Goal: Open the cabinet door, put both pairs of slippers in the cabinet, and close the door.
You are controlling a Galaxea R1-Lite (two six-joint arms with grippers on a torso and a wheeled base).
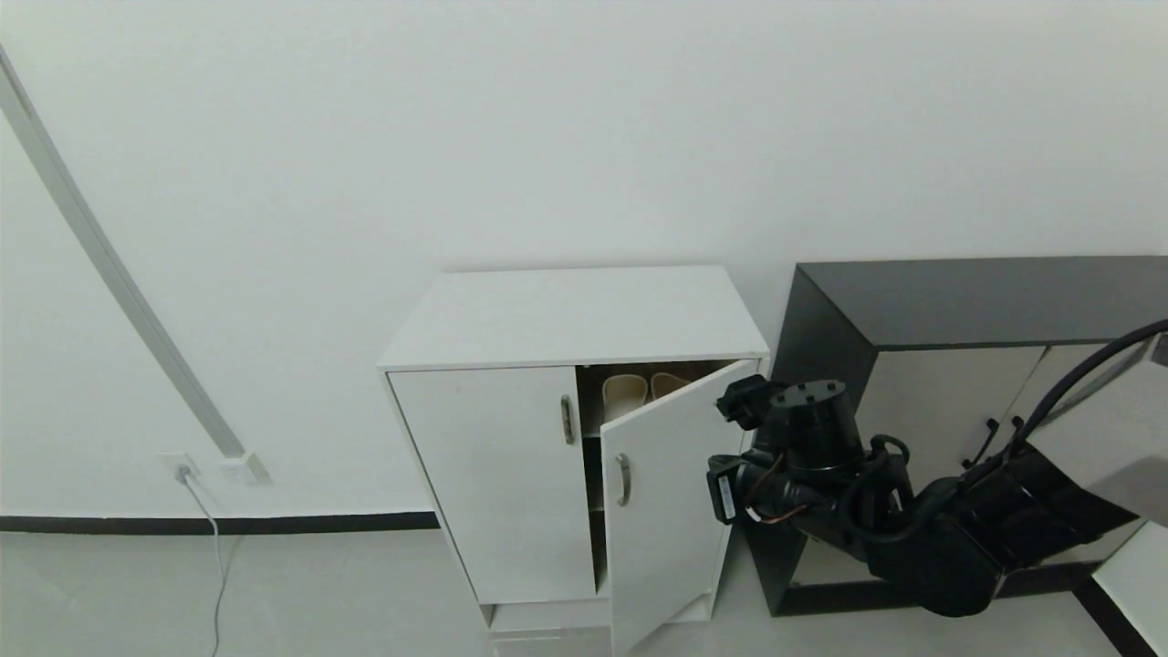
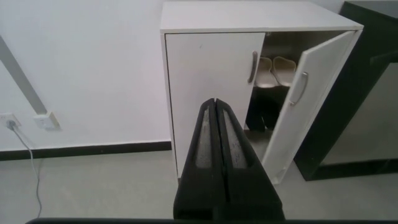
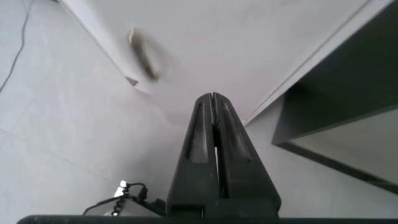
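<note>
You have the right gripper (image 3: 214,99) with its jaws clenched on nothing, tips aimed at the outer face of the right door (image 1: 666,511), not far from its handle (image 1: 623,479). That reads as a closed fist set to push, since a flat panel offers nothing to grasp and shut fingers make a stiffer pusher. Whether the tips touch the panel I cannot tell. The door stands ajar, swung partway out from the cabinet (image 1: 566,315), while the left door (image 1: 493,484) sits flush. A pale pair of slippers (image 1: 625,394) is on the upper shelf inside. Something dark sits on the shelf below, too dim to name, so confirm the second pair is in before you shut up. Your left gripper (image 2: 214,106), jaws also clenched and empty, hangs facing the cabinet and well apart from it, likely to stay out of the door's swing
</note>
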